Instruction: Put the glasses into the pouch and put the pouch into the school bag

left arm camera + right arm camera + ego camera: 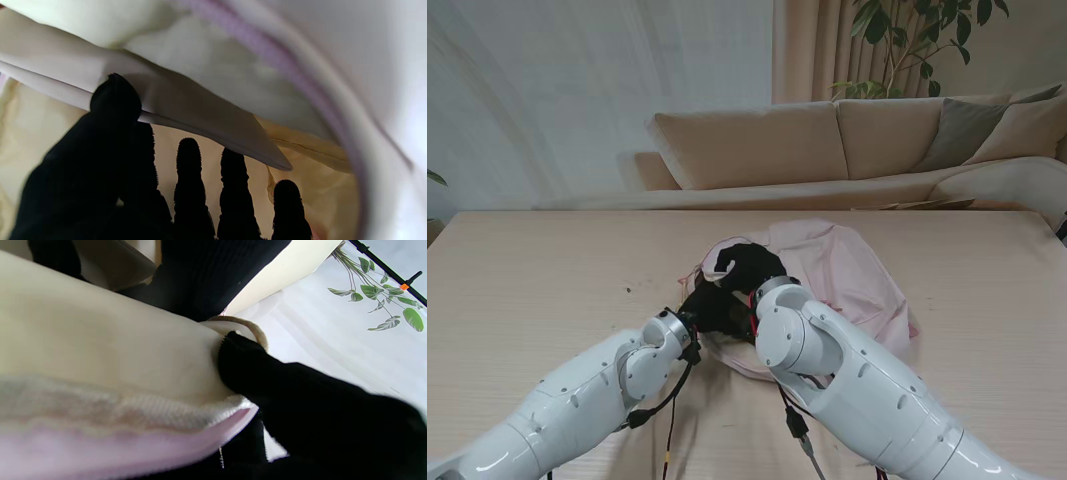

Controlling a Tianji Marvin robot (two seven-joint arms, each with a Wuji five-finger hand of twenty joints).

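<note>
**Kid:** Both hands are at the bag? Where is everything?

**Me:** Yes. The soft pink cloth school bag [847,270] lies on the pale wooden table [537,280], in front of the beige sofa [757,145]. My left hand [712,308] is pushed into the bag's mouth. It is closing on a flat pale pouch [186,110] between thumb and fingers, inside the bag. My right hand [745,266] grips the bag's top edge and holds the mouth up.

**Kid:** Where are the glasses?

**Me:** I can't see them. I think they are inside the pouch, but I can't be sure.

**Kid:** What could go wrong?

**Me:** If my right hand slips, the soft edge may flop down on my left hand. If I let go too soon, the pouch may sit near the mouth and slide back out. And when I pull out, my fingers [188,156] might drag the pouch or the lining with them.
</note>
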